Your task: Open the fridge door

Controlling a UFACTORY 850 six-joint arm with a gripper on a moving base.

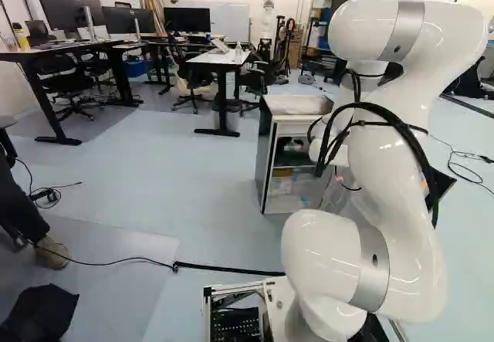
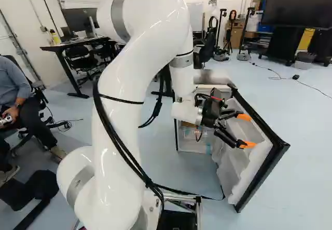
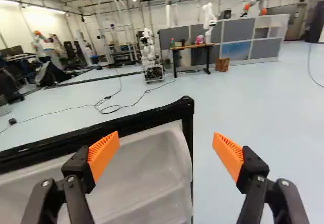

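In the right base view the black gripper [image 2: 246, 130] stands open, its orange-tipped fingers over the white inner side of the fridge door [image 2: 233, 163]. That door stands swung out wide from the small fridge [image 1: 267, 153], whose shelves show in the left base view; there the arm hides the gripper. Seen from the wrist, the gripper [image 3: 166, 154] has nothing gripped. The door's black-edged corner [image 3: 186, 105] lies ahead, in line with the gap between the fingers. One finger is over the door's inner side, the other over floor beyond its edge. Contact with the door cannot be told.
A black cable [image 1: 224, 268] crosses the floor near the base. A person sits at the left, a shoe [image 1: 52, 253] on the floor. Desks, such as the white one [image 1: 220, 58], and chairs stand farther back. Another robot [image 3: 151, 57] stands beyond the door with a loose cable nearby.
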